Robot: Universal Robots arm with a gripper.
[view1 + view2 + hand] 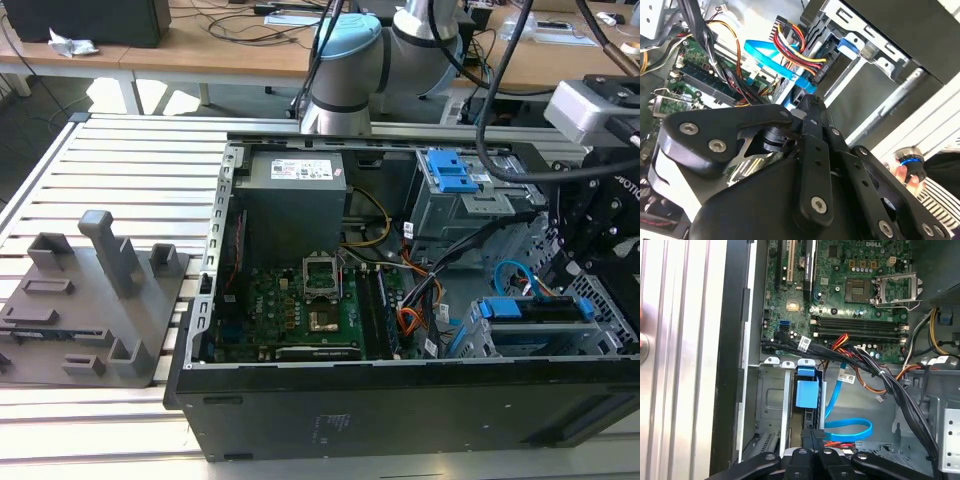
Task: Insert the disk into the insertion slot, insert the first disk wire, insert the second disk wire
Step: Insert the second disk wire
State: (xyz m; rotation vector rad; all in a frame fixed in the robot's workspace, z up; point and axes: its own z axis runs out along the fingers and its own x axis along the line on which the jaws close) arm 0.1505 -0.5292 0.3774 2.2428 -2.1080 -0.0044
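Hovering low over the open computer case (400,400), the gripper (812,437) sits at the drive bay in the case's corner on the exterior view's right. Its black fingers (812,125) look pressed together on a small dark plug, though the fingertips are too crowded to be sure. The disk (535,310) in its blue carrier lies seated in the insertion slot (540,340). The second disk wire (850,427), light blue, loops just beside the gripper. The first disk wire (800,55), orange-red strands, runs to a plug near the bay. The motherboard (850,295) lies beyond.
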